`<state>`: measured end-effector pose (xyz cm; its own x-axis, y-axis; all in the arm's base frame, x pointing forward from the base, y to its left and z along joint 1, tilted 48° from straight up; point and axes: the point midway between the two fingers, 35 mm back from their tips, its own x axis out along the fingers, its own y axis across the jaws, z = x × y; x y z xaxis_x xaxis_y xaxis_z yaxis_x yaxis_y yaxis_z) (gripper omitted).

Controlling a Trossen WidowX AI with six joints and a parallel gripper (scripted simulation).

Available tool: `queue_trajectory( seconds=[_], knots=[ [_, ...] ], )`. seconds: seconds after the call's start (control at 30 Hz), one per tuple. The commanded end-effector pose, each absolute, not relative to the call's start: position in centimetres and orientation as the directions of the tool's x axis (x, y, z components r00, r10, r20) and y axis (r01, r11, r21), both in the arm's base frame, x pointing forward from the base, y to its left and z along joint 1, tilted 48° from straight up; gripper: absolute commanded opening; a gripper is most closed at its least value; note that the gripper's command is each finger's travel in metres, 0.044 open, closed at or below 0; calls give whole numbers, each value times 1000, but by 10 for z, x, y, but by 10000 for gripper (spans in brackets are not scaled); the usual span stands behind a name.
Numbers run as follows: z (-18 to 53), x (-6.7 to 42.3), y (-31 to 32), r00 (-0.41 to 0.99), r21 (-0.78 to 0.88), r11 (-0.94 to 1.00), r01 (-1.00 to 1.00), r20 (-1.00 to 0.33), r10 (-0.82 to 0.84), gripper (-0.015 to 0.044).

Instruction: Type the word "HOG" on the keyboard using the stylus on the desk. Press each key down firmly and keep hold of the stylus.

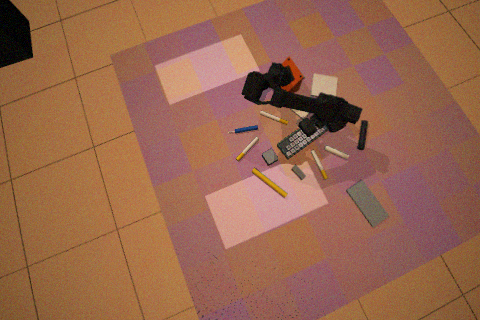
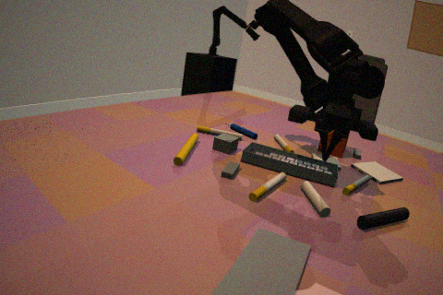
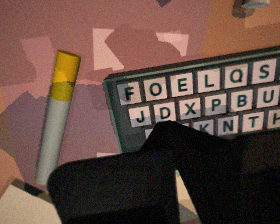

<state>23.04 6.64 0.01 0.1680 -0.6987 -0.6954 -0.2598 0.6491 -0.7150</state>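
The dark keyboard (image 1: pixel 298 141) (image 2: pixel 288 164) (image 3: pixel 201 95) lies in the middle of the patchwork mat, its white keys showing letters in the wrist view. My gripper (image 1: pixel 313 127) (image 2: pixel 327 153) (image 3: pixel 164 127) points down over the keyboard's end nearest the arm's base. Its fingers are shut, and I see nothing between them. A blue pen with a thin tip (image 1: pixel 245 129) (image 2: pixel 243 131), which looks like the stylus, lies on the mat well away from the gripper. A white marker with a yellow cap (image 3: pixel 56 117) lies just beside the keyboard's end.
Several white-and-yellow markers (image 1: pixel 247 148) (image 2: pixel 268 186) and a yellow stick (image 1: pixel 269 182) (image 2: pixel 185 148) lie around the keyboard. Also nearby are two grey blocks (image 1: pixel 270 156) (image 2: pixel 225 143), a black cylinder (image 1: pixel 362 134) (image 2: pixel 383 218), a white pad (image 1: pixel 324 85) (image 2: pixel 376 171) and a grey slab (image 1: pixel 367 203) (image 2: pixel 268 265).
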Motion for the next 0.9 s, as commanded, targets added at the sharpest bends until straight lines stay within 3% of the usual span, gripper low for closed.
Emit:
queue_trajectory(
  seconds=[0.0,0.2,0.4,0.87],
  knots=[
    [1,231,67,172,-729,631,-265,-679,-713,0],
    [3,232,66,172,-729,631,-265,-680,-713,0],
    [49,249,25,172,-732,628,-264,-677,-716,0],
    [53,250,22,172,-732,628,-264,-677,-716,0]
  ],
)
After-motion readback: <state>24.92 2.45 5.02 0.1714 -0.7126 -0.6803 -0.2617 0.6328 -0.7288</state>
